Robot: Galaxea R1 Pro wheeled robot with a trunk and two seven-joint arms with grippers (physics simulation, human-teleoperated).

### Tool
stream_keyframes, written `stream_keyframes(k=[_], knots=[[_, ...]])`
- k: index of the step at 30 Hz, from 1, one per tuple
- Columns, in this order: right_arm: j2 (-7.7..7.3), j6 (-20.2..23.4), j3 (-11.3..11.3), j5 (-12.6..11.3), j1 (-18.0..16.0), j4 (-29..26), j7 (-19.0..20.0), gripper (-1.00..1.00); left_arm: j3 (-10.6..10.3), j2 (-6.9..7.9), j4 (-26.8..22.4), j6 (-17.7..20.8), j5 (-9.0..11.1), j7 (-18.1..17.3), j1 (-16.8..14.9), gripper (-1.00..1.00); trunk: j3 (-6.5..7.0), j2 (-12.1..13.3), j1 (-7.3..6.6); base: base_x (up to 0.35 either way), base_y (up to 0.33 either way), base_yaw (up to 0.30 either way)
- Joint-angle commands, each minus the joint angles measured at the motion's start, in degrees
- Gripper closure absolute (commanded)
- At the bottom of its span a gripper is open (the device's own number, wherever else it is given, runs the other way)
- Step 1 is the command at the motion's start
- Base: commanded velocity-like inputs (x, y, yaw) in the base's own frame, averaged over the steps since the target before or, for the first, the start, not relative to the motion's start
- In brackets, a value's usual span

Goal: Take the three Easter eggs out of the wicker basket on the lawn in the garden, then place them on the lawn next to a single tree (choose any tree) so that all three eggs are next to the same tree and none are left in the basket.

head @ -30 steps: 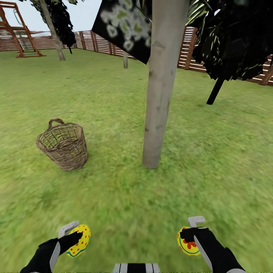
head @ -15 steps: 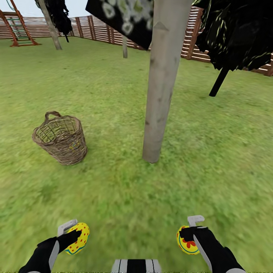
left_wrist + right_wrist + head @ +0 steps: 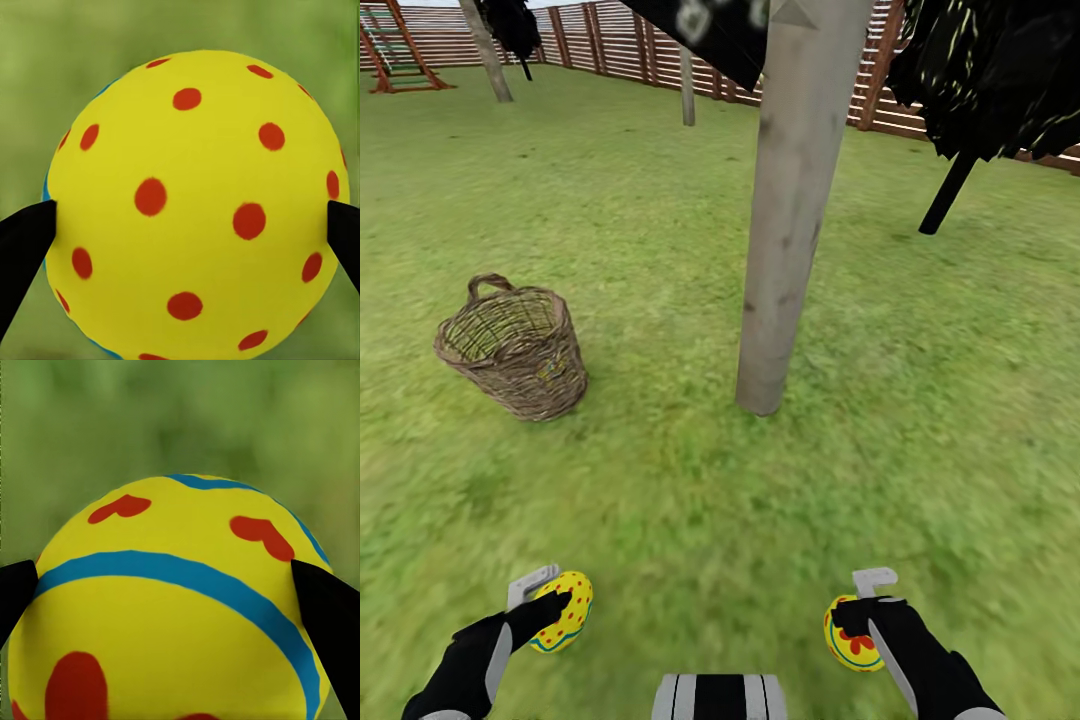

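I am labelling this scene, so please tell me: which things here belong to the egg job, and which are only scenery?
Job: left gripper with egg; right gripper with second egg; basket; pale trunk; lawn.

Scenery: fence; black tree; play frame.

Open lawn [image 3: 690, 520] runs from the two arms out to the trunk [image 3: 785, 220] at twelve o'clock, nothing lying on it. The trunk is the one upright in the way; grass is free on either side of its foot. The basket [image 3: 515, 350] sits at ten o'clock, well apart from the trunk, with a bare strip between them. A thin black trunk [image 3: 948, 192] leans at two o'clock, far off. Dark foliage [image 3: 1000, 70] hangs overhead at one o'clock.
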Motion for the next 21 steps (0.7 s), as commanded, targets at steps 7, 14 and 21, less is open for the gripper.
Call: stream_keyframes(k=[7, 14, 21], knots=[[-0.01, 0.3, 0.3, 0.2, 0.0, -0.1, -0.1, 1.0, 0.4, -0.09, 4.3, -0.1, -1.6, 0.4, 0.0, 1.0, -0.27, 0.0, 0.05, 0.0, 0.0, 0.0], [-0.04, 0.3, 0.3, 0.2, 0.0, -0.1, -0.1, 1.0, 0.5, -0.13, 4.3, -0.2, -1.6, 0.4, 0.0, 1.0, -0.72, 0.0, 0.1, 0.0, 0.0, 0.0], [0.06, 0.3, 0.5, 0.2, 0.0, -0.1, -0.1, -1.0, 0.7, -0.13, 4.2, -0.3, -1.6, 0.4, 0.0, -1.0, -0.72, 0.0, 0.1, 0.0, 0.0, 0.0]])
